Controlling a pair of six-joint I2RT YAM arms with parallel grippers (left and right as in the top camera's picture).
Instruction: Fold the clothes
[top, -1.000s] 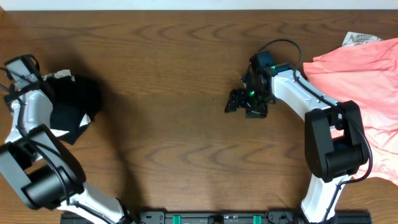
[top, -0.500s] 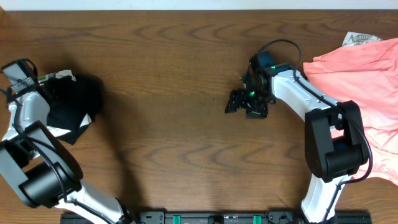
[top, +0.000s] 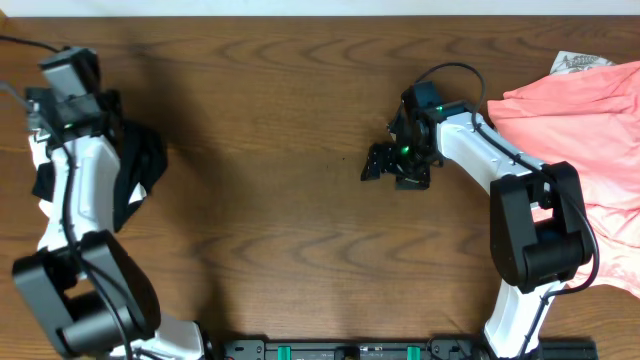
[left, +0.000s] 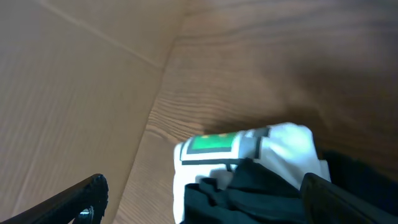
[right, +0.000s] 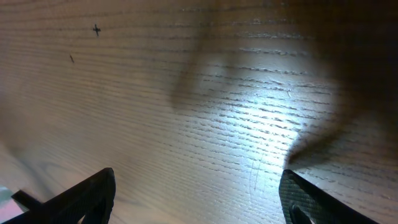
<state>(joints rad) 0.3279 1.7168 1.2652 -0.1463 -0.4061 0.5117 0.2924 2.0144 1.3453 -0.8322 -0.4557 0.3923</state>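
The left gripper (left: 202, 182) stands fully spread and has hold of nothing. Just below its fingertips lie a black shirt (left: 249, 194) and a white garment with green print (left: 283, 146), bunched at the table's (top: 280, 120) left edge. They were probably set there to keep the middle free for folding. The left arm (top: 80, 190) covers much of that heap from overhead, so how neatly it lies I cannot tell. This arm stretches along the left edge, wrist near the far corner.

The right gripper (right: 198, 176) is likewise wide apart and empty, low over bare wood. The right arm (top: 480, 150) bends at the elbow, reaching toward mid-table. The salmon-pink garment (top: 590, 120) lies well apart at the right, seemingly awaiting its turn.
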